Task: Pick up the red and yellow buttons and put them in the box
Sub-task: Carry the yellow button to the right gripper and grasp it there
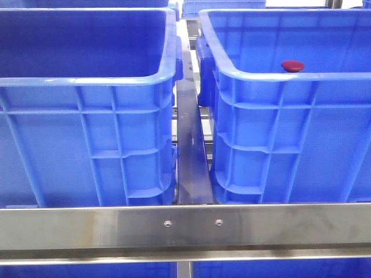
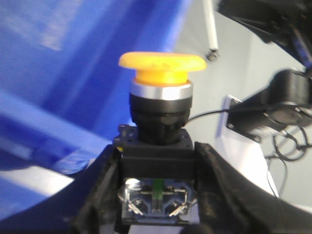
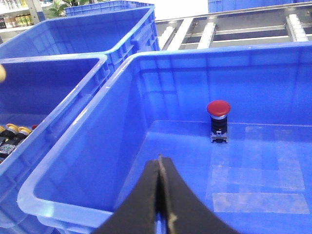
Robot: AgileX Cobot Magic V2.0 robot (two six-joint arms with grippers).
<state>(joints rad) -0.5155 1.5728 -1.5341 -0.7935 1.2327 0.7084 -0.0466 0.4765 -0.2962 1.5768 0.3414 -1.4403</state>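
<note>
Two large bright-blue plastic crates sit side by side on a brushed-steel frame [image 1: 185,227], split by a narrow metal rail. Both have ribbed outer walls, thick rolled rims and smooth glossy insides. The right crate [image 1: 290,124] is the box holding the red button [image 3: 218,108]: a dark red domed mushroom cap on a silver collar and a black squarish base, standing upright on the crate floor near its far wall. From the front only the cap shows over the near rim. The left crate [image 1: 87,124] shows several small parts on its floor in the right wrist view, cut off at the picture edge and too small to name.

The yellow button [image 2: 162,66], an orange-yellow flat dome over a bright metal ring and a black body with a clear terminal block beneath, stands upright, clamped at its base between the black rubbery fingers of the left gripper [image 2: 158,180], with a blurred blue wall behind. The right gripper [image 3: 161,195] hangs above the box, its dark fingers pressed together around nothing
</note>
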